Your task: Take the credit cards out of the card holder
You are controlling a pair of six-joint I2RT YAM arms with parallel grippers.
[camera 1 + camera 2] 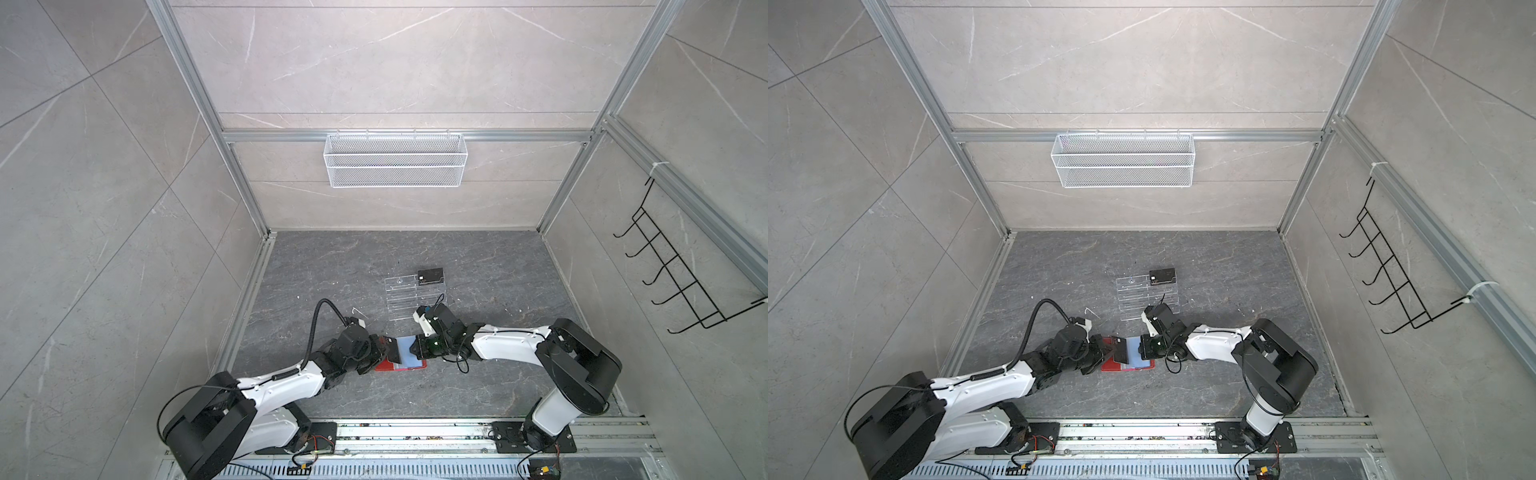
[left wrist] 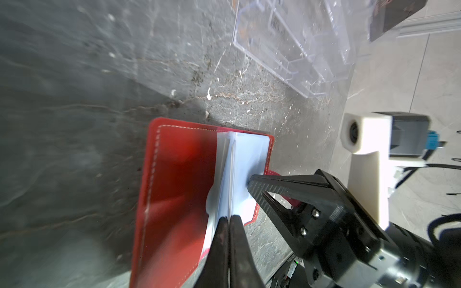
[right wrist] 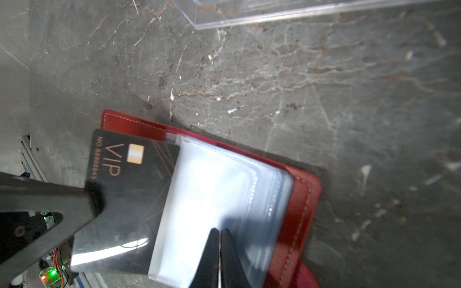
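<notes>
Right now the red card holder (image 1: 381,366) lies open and flat on the dark worktop (image 1: 415,395), toward the near side, between my two arms. My left fingers (image 2: 233,224) are pinched fully together on the outer edge of a black VIP card (image 3: 129,199). Most of that card is out of the clear sleeves (image 3: 212,187), with only a narrow strip along its far edge at the sleeve mouth. It hangs over the holder's left half, and I cannot tell from here how far it is tilted. My right fingers (image 3: 215,235) are closed as well, gripping nothing, their tips touching the top sleeve on the holder's right half. Just beyond the holder stands the acrylic rack (image 1: 401,299). A second dark card (image 1: 430,276) rests at the rack's far right corner, well apart from the holder.
</notes>
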